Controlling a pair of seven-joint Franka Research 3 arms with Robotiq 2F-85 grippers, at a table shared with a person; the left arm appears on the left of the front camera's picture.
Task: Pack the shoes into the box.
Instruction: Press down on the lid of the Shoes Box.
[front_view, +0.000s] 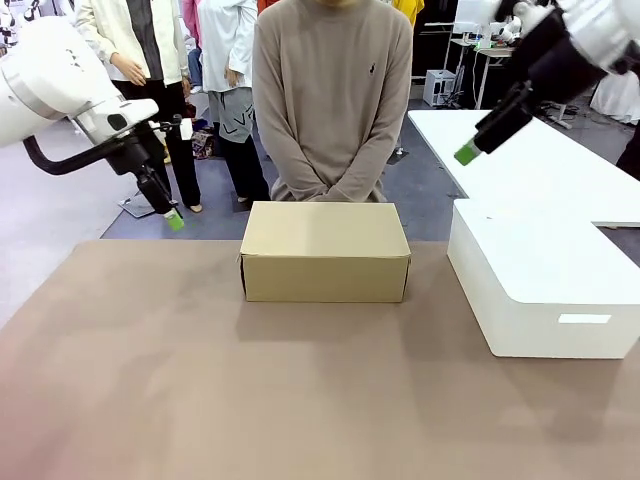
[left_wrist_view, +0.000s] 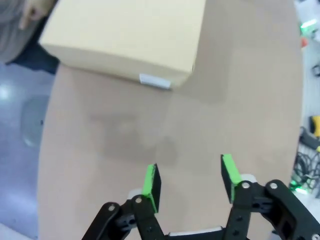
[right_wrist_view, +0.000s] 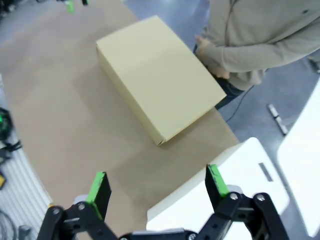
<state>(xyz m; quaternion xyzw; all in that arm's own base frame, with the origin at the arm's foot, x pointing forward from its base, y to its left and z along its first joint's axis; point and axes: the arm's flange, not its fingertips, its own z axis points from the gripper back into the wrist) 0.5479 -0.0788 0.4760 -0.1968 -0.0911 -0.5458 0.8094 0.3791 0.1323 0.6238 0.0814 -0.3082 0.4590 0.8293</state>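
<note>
Counter lies bare in the lower frame. Mid-frame, I see the box closed, a person's clasped hands just behind. My left pincer hangs upper left, fingers apart, holding nothing; my right pincer upper right, spread wide and empty, above the white box. I'd leave both high, clear of the lid.
</note>
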